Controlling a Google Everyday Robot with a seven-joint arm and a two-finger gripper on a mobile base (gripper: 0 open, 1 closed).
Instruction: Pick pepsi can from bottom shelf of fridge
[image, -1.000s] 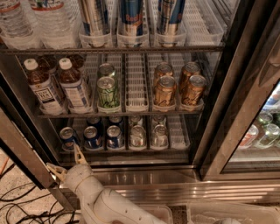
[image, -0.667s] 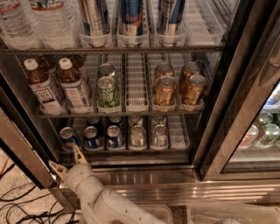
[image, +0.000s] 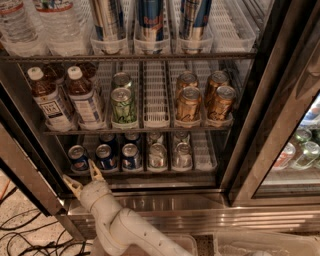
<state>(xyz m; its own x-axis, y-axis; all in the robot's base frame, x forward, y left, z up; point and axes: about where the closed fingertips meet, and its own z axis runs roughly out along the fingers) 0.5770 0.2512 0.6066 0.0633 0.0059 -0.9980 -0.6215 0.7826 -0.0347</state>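
The claw (image: 80, 173) hangs open and empty at the fridge (image: 250, 115) base, just below the bottom shelf (image: 202, 166). The leftmost pepsi can (image: 78, 157) stands right above it, first of 3 alike, with 2 silver cans (image: 157, 155) further right

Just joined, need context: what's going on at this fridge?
A pick at the open fridge, not yet made. The gripper hovers just outside the front edge of the bottom shelf, jaws open and empty, nearest the leftmost of three pepsi cans. Silver cans stand to their right.
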